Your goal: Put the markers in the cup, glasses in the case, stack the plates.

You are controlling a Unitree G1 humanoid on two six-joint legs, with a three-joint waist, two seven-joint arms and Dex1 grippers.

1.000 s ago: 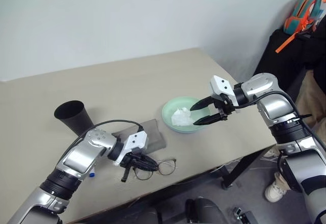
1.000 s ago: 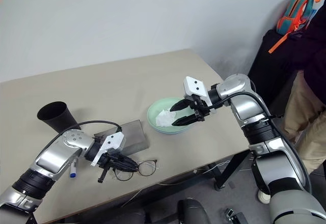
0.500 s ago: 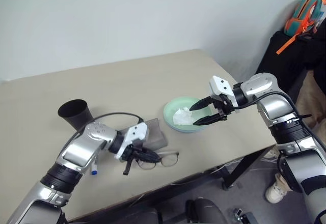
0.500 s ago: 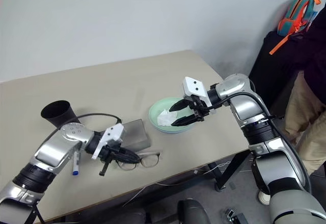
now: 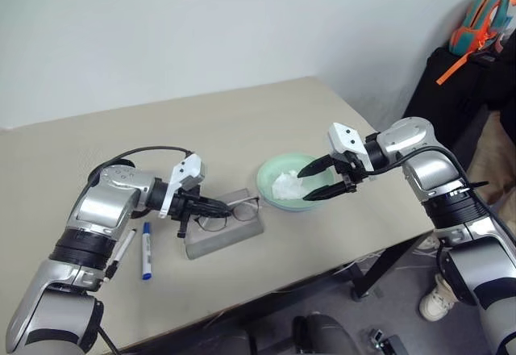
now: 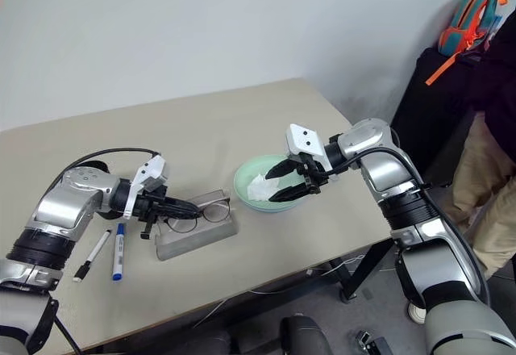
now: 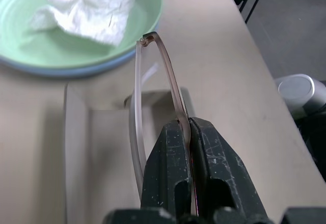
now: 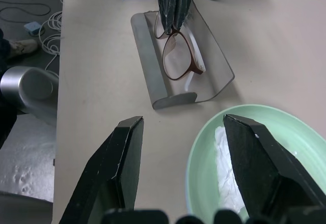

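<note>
Plates appear stacked: mint green plate (image 5: pixel 297 179) nested on a light blue one, tissue (image 5: pixel 287 184) inside. Two markers (image 6: pixel 118 250) lie left on the table, not yet cupped. Glasses (image 8: pixel 178 56) are pinched by the shut left gripper (image 6: pixel 187 207) over the open case (image 6: pixel 196 231), long axis running left-right along the case. Right gripper (image 5: pixel 324 181) is held wide, empty, above the plates.

table (image 5: pixel 201 121) | markers (image 5: pixel 147 250) | case (image 5: pixel 222 234) | plates (image 5: pixel 270 190)

You see the dark-rimmed glasses (image 8: pixel 178 56) pinched in the left claw (image 5: pixel 211 206) above the open grey case (image 5: pixel 222 232), markers (image 5: pixel 147 250) left of it.
</note>
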